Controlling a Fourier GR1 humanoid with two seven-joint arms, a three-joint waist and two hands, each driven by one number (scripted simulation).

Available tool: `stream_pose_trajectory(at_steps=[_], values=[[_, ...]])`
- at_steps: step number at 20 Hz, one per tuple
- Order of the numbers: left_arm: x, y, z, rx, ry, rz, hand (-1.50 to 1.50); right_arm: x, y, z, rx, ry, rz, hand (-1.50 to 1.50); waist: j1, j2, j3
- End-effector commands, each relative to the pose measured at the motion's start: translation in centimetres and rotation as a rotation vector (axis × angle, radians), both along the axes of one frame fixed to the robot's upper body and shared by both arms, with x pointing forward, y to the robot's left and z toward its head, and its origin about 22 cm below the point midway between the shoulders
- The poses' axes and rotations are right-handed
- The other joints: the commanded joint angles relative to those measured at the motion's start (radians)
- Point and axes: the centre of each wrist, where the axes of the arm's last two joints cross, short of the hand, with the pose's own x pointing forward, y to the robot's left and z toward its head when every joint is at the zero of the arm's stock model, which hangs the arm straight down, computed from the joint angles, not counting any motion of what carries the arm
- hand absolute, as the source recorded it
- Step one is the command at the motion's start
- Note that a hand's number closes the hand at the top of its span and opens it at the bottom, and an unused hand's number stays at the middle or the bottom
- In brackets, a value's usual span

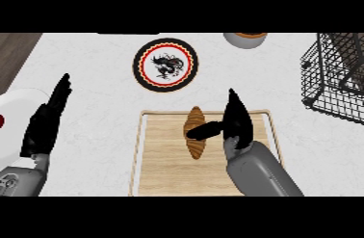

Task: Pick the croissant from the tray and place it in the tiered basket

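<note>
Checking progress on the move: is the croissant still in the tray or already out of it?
In. The brown croissant lies on the wooden tray, the right robot hand beside it, thumb across its middle.

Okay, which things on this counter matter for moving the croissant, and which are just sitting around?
Part of the job:
croissant
wooden tray
wire tiered basket
right hand, thumb touching the croissant

Just lying about:
patterned plate
bowl at the far edge
left hand, resting open at the left
</note>
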Motion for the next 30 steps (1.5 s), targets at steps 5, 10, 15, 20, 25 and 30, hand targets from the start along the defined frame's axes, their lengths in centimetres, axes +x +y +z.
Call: stream_pose_trajectory(at_steps=[5,10,15,20,25,30], values=[[0.6,-0.4,0.6,0.003,0.004,-0.015,0.00,1.6,2.5,0.9,-0.117,0.181,-0.047,-1.50,-0.002,0.001,0.001],[0.3,0.1,-1.4,-0.001,0.012,0.010,0.00,1.1,2.8,0.2,-0.169,0.194,-0.020,-1.50,-0.017,-0.001,-0.001],[0.6,-1.0,-0.1,-0.015,0.003,-0.002,0.00,1.6,2.8,0.0,-0.203,0.191,-0.032,-1.50,-0.006,-0.003,0.001],[0.1,-0.4,-0.6,-0.019,0.005,-0.011,0.00,1.7,2.6,-1.0,-0.178,0.241,-0.044,-1.50,-0.002,-0.003,0.001],[0.7,-0.5,-0.1,-0.014,0.012,-0.019,0.00,1.9,3.2,-1.9,-0.165,0.263,-0.054,-1.50,0.012,0.000,0.002],[0.9,0.7,0.0,-0.001,0.000,-0.003,0.00,1.3,3.1,-2.3,-0.146,0.264,-0.056,-1.50,-0.008,-0.001,0.001]])
